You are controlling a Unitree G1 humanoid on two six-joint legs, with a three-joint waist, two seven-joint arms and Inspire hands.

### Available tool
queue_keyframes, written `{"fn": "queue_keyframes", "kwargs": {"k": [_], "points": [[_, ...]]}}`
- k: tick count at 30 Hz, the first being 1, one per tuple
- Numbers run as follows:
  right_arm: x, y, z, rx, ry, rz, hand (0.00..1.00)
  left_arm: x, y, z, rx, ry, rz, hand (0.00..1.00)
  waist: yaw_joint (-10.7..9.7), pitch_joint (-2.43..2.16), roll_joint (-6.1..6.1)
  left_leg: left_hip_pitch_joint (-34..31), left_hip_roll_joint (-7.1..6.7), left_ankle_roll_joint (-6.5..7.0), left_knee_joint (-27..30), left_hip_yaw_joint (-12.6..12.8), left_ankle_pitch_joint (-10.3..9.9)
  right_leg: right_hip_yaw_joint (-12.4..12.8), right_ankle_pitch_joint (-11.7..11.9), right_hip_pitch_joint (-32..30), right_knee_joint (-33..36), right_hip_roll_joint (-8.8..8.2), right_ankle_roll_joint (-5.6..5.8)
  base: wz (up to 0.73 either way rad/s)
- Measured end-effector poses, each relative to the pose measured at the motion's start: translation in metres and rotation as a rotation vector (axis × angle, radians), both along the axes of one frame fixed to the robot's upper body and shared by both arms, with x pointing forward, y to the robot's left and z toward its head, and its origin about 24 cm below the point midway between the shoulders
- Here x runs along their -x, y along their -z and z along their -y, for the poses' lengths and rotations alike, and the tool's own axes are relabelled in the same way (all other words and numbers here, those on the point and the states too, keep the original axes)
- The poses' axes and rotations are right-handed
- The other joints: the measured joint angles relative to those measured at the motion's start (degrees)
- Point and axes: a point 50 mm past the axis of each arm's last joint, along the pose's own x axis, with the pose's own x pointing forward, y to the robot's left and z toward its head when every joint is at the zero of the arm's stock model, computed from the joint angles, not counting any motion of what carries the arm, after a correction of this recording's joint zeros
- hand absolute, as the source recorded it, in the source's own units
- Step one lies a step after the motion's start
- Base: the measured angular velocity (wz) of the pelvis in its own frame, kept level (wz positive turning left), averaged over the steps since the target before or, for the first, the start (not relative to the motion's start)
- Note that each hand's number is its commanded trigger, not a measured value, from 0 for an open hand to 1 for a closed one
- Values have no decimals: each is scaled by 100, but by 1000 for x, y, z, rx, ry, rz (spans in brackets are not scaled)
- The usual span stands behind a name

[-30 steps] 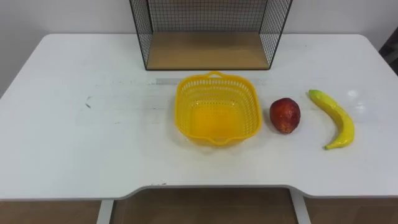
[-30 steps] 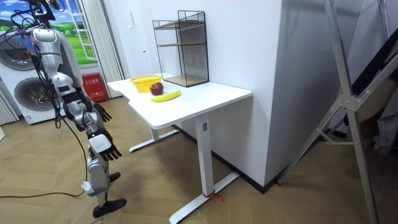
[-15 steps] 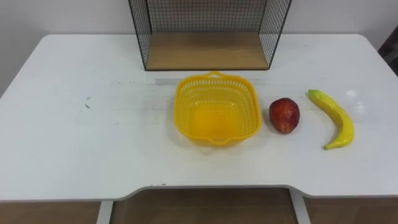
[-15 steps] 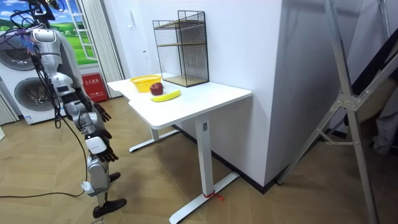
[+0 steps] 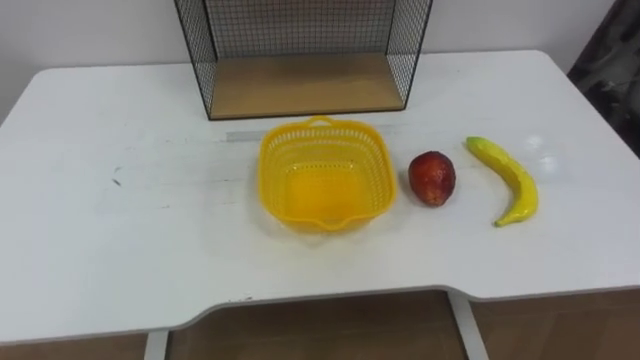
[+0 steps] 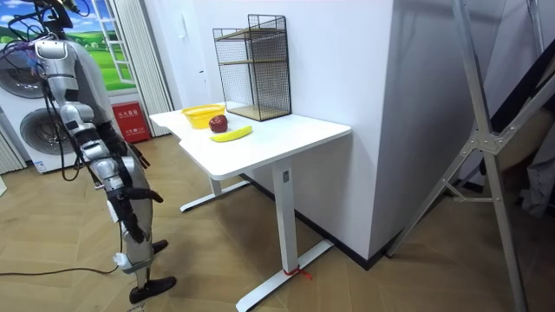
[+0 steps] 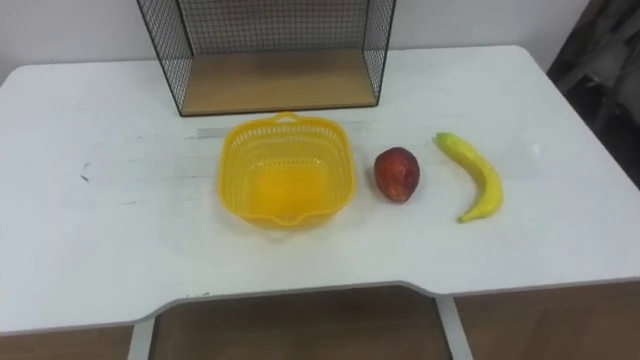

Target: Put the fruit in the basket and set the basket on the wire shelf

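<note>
The yellow basket point(image 5: 323, 186) lies empty on the white surface point(image 5: 120, 240) just before the wire shelf point(image 5: 300, 85), the red apple point(image 5: 432, 178) and the banana point(image 5: 506, 180) beside it on the right, likely set out for easy reach, while the robot's hands point(image 6: 132, 213) hang low by its body, and both are open.

Both eye views looked steeply down on the table point(image 5: 100, 250) from close over its front edge; the room view, far off, shared its top and wire shelf point(image 5: 300, 85).
</note>
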Motion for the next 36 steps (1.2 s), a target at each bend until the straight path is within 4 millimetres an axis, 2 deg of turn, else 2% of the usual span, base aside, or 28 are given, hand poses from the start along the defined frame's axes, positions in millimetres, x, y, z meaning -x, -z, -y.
{"fn": "queue_keyframes", "kwargs": {"k": [3,6,8,11,13,15,17,18,20,21,23,24,28,32,36], "points": [[-4,-8,16,52,111,-9,0,6,-2,-6,-24,-16,-20,0,-98,1,-25,23,0,0,8,3,0,3,-28,-2,41,-6,-4,0],[-19,-23,37,148,178,0,0,7,-4,-10,-40,-3,-20,0,-198,3,-54,15,0,0,12,8,0,23,-80,-59,126,-11,-5,-2],[-32,-43,61,235,233,10,0,5,-6,-13,-51,3,-8,0,-227,2,-64,-24,-3,0,16,13,0,42,-80,-120,143,-13,-4,-5],[-44,-68,86,365,226,4,0,2,-7,-17,-66,27,-6,0,-207,3,-86,-62,-3,0,14,13,0,68,-88,-188,193,-13,-3,-4],[-54,-93,106,484,234,15,0,-2,-9,-20,-83,60,-1,0,-196,20,-120,-71,-2,0,12,16,1,114,-88,-214,197,-7,-6,-6],[-62,-109,114,558,233,22,0,-2,-10,-21,-89,72,-5,0,-187,20,-151,-69,-3,0,-2,16,1,127,-88,-218,202,-5,-6,-4],[-72,-132,120,695,188,-7,0,-4,-10,-21,-92,86,4,0,-192,40,-176,-82,-7,0,-2,18,1,124,-88,-224,199,-5,-6,0],[-74,-137,121,729,181,-13,0,-6,-10,-21,-92,91,8,0,-181,44,-184,-90,-7,0,-2,20,1,125,-88,-236,198,-5,-6,0],[-88,-165,123,848,177,28,0,-10,-10,-19,-90,105,19,0,-167,47,-185,-167,-5,0,2,26,1,131,-85,-325,209,-3,-9,0],[-91,-172,122,881,173,40,0,-10,-11,-19,-91,107,21,0,-162,52,-184,-176,-5,0,2,26,1,131,-83,-331,208,-2,-10,0],[-105,-199,117,1044,122,78,0,-12,-10,-19,-96,136,17,0,-119,46,-172,-183,-5,0,1,58,1,139,-83,-345,199,-3,-10,-2],[-109,-205,115,1079,106,89,0,-13,-10,-18,-95,141,18,0,-98,46,-170,-190,-5,0,0,66,0,139,-83,-358,197,-5,-10,-8],[-135,-238,99,1260,-50,195,0,-16,-9,-13,-82,181,26,0,67,7,-110,-194,-4,0,-14,126,0,202,-64,-398,232,-5,-14,-7],[-158,-258,88,1358,-198,292,0,-22,-8,-7,-72,214,33,0,227,32,-131,-188,3,0,-14,119,1,196,-63,-408,282,-3,-16,0],[-172,-265,71,1427,-361,363,0,-22,-8,-7,-69,224,32,0,305,74,-170,-174,10,0,-11,112,0,188,-63,-380,285,1,-16,1]]}}
